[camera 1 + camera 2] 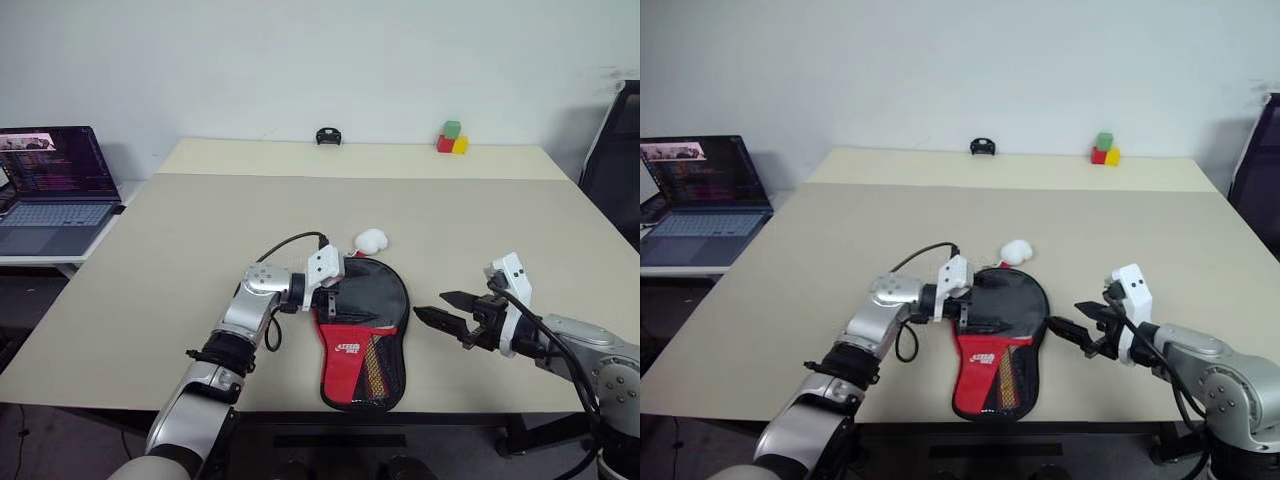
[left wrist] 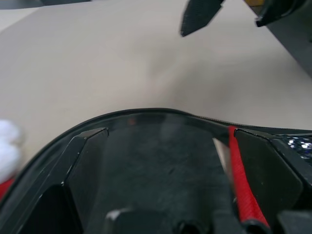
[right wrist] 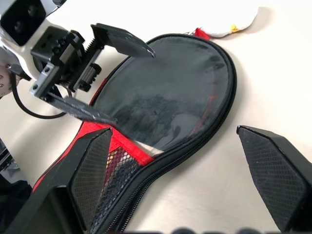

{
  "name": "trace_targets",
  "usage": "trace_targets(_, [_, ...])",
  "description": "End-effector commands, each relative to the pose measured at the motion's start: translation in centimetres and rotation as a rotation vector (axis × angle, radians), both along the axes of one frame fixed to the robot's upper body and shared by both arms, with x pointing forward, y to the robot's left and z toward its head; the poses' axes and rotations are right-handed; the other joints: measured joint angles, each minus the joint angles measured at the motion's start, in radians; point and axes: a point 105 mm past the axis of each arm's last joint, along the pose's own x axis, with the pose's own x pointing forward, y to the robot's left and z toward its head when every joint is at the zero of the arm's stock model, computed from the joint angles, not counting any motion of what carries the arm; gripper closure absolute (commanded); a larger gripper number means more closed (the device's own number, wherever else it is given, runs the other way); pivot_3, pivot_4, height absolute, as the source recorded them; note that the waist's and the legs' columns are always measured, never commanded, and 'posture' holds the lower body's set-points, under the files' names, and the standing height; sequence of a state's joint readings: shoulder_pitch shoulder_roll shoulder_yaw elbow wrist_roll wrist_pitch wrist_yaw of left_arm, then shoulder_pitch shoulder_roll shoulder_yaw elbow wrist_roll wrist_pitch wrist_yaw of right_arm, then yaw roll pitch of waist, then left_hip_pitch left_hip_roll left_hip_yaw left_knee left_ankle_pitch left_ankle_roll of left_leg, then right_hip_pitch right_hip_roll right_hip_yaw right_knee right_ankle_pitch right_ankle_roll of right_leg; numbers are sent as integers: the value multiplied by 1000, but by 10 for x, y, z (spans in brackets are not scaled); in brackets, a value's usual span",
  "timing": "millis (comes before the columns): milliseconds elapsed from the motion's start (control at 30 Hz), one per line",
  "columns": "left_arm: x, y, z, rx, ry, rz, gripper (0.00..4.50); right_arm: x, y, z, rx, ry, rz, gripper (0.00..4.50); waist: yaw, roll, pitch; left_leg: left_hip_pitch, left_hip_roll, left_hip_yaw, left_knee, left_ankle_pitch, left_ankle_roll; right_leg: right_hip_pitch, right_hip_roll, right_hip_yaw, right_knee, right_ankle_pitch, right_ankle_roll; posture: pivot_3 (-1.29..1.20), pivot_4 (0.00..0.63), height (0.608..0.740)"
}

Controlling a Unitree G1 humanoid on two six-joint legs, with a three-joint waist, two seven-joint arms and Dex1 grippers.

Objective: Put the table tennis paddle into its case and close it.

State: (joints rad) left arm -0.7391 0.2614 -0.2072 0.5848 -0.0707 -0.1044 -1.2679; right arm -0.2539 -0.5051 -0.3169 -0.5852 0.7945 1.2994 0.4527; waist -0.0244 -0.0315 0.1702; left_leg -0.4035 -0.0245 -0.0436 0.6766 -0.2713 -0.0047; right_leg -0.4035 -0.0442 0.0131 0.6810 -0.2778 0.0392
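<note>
The case [image 1: 362,325] lies flat near the table's front edge, its round black glossy part away from me and its red panel and mesh pocket toward me. Its zip edge runs around the rim [image 3: 195,146]. The table tennis paddle is hidden; I cannot make it out apart from the case. My left gripper [image 1: 330,300] stands open over the left rim of the case's round part, fingers [image 3: 122,43] spread. My right gripper [image 1: 432,305] is open a short way right of the case, pointing at it, with nothing between its fingers.
A small white fluffy thing [image 1: 371,240] lies at the case's far end. An open laptop [image 1: 50,190] sits on a side desk at the left. Coloured blocks [image 1: 452,138] and a small black object [image 1: 328,136] are at the table's far edge. A dark chair [image 1: 615,150] stands at the right.
</note>
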Motion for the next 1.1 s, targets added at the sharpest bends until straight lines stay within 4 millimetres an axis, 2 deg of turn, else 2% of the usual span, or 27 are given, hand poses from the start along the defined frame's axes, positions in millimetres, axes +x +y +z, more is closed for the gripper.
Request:
trace_targets(33, [1,-6,-6,10,-9,-13,15,-2,1,12,-3,-59,7,0,0,0,0,0,0,0,0,0,0,0,0,0,0,0,0,0,150,740])
trace_targets(400, [7,-10,-36,75,-2,12,15,1,2,19,-8,-78,17,0,2,0,0,3,0,0,0,0,0,4,0,0,0,0,0,0,150,740])
trace_targets(500, [6,-11,-39,76,7,5,15,14,2,31,-5,-103,23,0,-1,1,0,7,0,0,0,0,0,9,0,-1,-1,0,0,0,150,740])
trace_targets(600, [5,-11,-41,76,8,1,15,35,6,47,26,-129,19,0,-2,1,-1,14,0,-1,0,0,0,15,1,-2,-1,0,0,0,150,740])
trace_targets(700, [3,-11,-42,74,9,-2,15,65,14,66,70,-153,4,0,-4,1,-1,15,0,-1,-1,0,0,16,4,-2,-1,0,0,0,150,740])
trace_targets(800, [2,-11,-43,72,10,-4,15,94,22,75,108,-150,-27,0,-4,2,-1,15,1,-1,-1,0,0,15,4,-1,-1,0,0,0,150,740])
trace_targets(833, [2,-11,-43,71,9,-4,15,101,24,76,113,-147,-35,0,-4,2,-1,15,1,-1,-1,0,0,15,4,-1,-1,0,0,0,150,740])
trace_targets(867, [1,-11,-43,70,8,-6,15,118,27,73,101,-140,-68,0,-4,2,-1,15,1,0,-1,0,0,15,4,-1,-1,0,0,0,150,740])
trace_targets(967, [-2,-11,-44,68,4,-11,15,151,34,62,60,-131,-134,0,-4,3,-2,14,0,0,-1,0,0,14,4,0,-1,0,0,0,150,740])
trace_targets(1100, [-4,-9,-44,68,0,-7,15,175,45,48,38,-118,-162,0,-4,3,-1,13,1,0,-2,0,0,13,4,0,-2,0,0,0,150,740])
